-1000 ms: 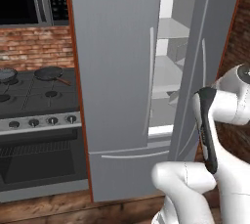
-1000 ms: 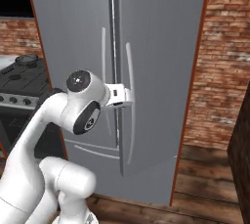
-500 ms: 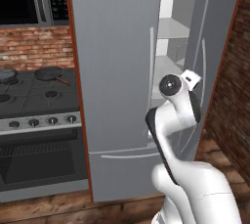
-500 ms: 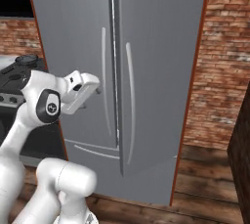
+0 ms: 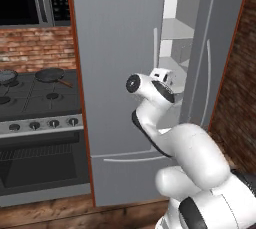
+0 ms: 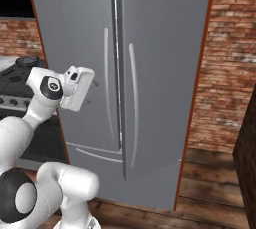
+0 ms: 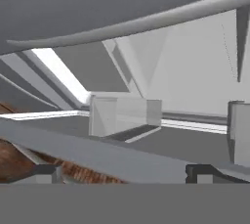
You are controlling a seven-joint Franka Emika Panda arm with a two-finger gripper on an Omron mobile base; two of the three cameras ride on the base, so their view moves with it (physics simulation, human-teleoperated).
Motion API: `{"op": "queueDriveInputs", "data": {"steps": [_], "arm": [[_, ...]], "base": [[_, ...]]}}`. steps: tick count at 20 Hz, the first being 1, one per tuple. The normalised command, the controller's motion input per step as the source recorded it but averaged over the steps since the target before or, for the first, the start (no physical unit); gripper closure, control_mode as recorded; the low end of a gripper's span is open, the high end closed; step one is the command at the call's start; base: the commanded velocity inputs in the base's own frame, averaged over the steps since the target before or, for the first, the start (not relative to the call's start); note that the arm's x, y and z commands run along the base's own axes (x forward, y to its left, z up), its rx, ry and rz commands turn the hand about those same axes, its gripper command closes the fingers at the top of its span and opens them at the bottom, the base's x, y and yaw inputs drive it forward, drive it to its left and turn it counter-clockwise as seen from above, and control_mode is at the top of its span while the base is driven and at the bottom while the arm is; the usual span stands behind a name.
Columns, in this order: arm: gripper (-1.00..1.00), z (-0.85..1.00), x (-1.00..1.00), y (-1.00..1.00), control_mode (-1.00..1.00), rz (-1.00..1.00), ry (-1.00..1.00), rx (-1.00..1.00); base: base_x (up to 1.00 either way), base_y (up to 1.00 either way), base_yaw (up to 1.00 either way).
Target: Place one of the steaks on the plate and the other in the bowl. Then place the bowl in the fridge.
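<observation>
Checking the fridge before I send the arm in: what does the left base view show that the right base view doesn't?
Left base view: the fridge right door ajar, white shelves inside, and the stove with a black frying pan. Right base view: both door fronts face-on, with a brick wall to the right. Both: the grey fridge with long handles, and the arm's white hand before it.

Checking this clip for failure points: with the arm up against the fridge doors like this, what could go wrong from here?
The fridge right door stands only partly open, so the gap may be too narrow for a bowl to pass. The open gripper sits close to the long door handle, and a swing could knock or snag it. The hand is close to the left door, risking a scrape.
</observation>
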Motion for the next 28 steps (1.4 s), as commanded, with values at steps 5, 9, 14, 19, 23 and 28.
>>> {"op": "queueDriveInputs", "data": {"steps": [5, 9, 14, 19, 23, 28], "arm": [[-1.00, -0.14, 0.86, 0.07, -1.00, -0.04, 0.25, -0.20], [-1.00, -0.39, 0.55, -0.43, -1.00, -0.14, 0.31, -0.10], [-1.00, -0.24, 0.20, -0.75, -1.00, -0.15, 0.27, -0.08], [-1.00, 0.00, -0.01, -0.82, -1.00, -0.12, 0.13, -0.06], [-1.00, 0.00, -0.04, -0.62, -1.00, -0.06, 0.19, -0.07], [-1.00, 0.00, -0.57, -0.61, -1.00, -0.12, 0.16, -0.04]], "base": [[0.00, 0.00, 0.00], [0.00, 0.00, 0.00], [0.00, 0.00, 0.00], [0.00, 0.00, 0.00], [0.00, 0.00, 0.00], [0.00, 0.00, 0.00]]}}
